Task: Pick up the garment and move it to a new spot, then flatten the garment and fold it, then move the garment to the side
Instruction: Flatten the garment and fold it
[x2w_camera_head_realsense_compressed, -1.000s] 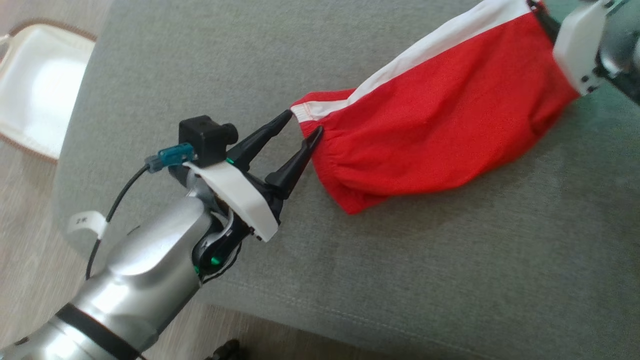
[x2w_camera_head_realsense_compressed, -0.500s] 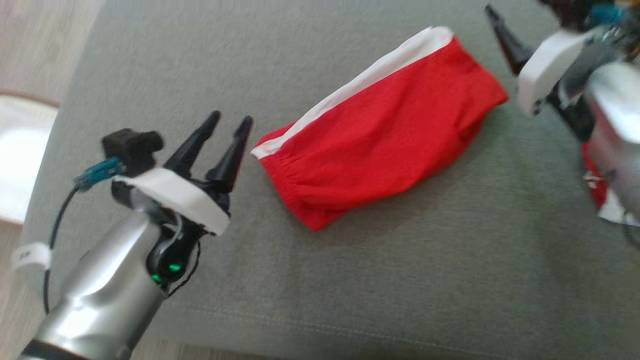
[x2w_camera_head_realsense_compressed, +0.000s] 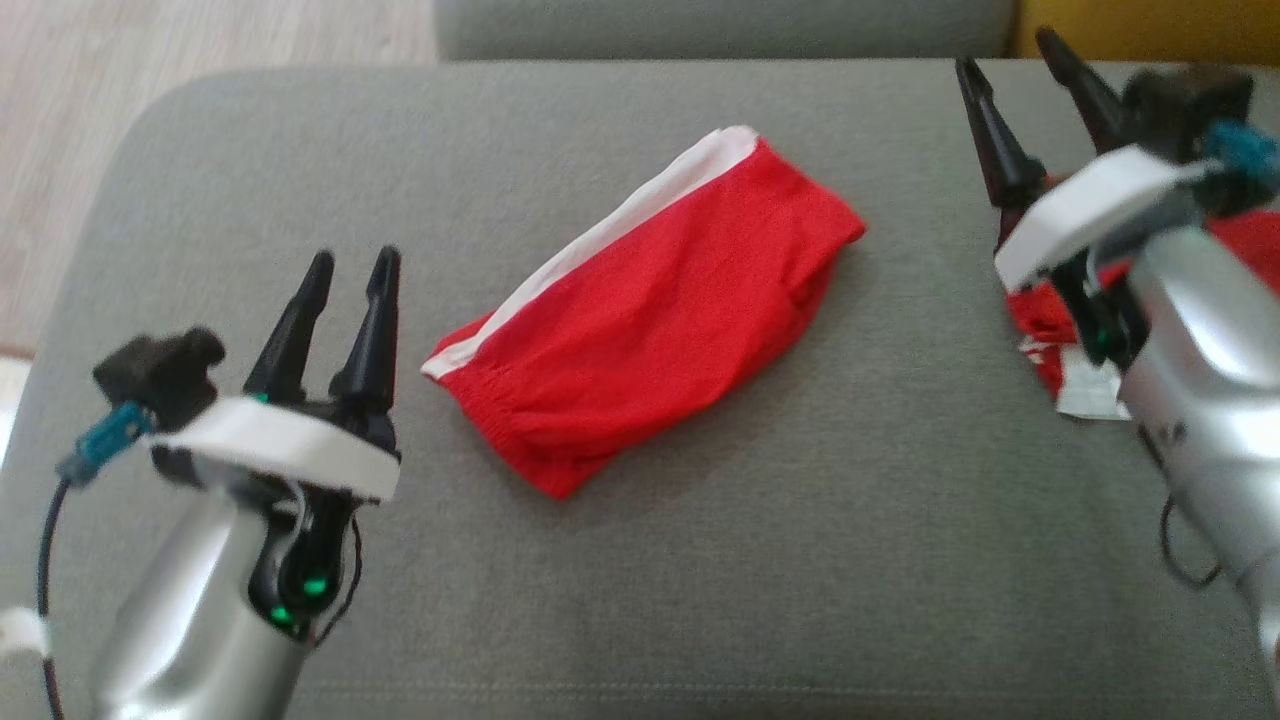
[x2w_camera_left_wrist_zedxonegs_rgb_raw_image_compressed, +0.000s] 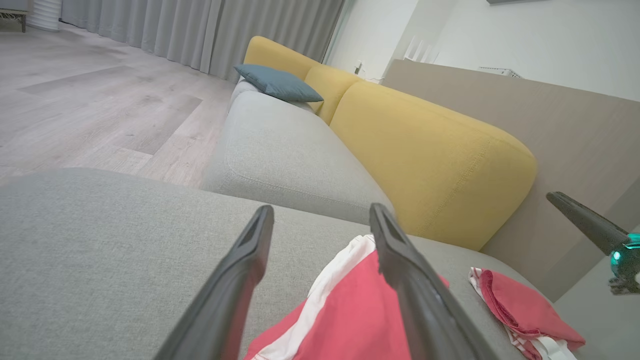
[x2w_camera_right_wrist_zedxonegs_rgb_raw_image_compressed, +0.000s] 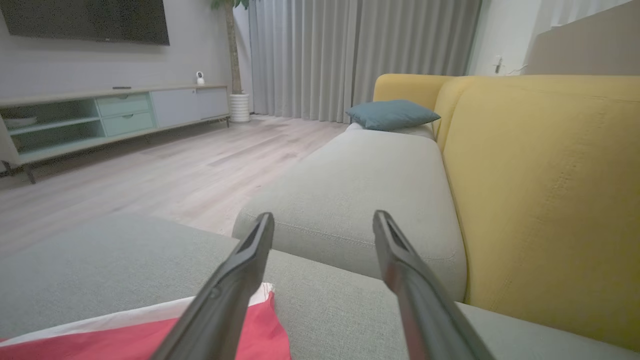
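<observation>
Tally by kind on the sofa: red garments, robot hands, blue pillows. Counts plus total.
Red garments: 2 (centre garment, folded garment at the right)
Robot hands: 2 (left hand, right hand, both open and holding nothing)
Blue pillows: 1 (blue pillow)
Total: 5

Red garment (x2w_camera_head_realsense_compressed: 650, 320) with a white band along its upper long edge, folded into a compact oblong. Lying slack and diagonal near the middle of the grey seat cushion (x2w_camera_head_realsense_compressed: 700, 580), with the gathered elastic end at lower left and the far end at upper right.
</observation>
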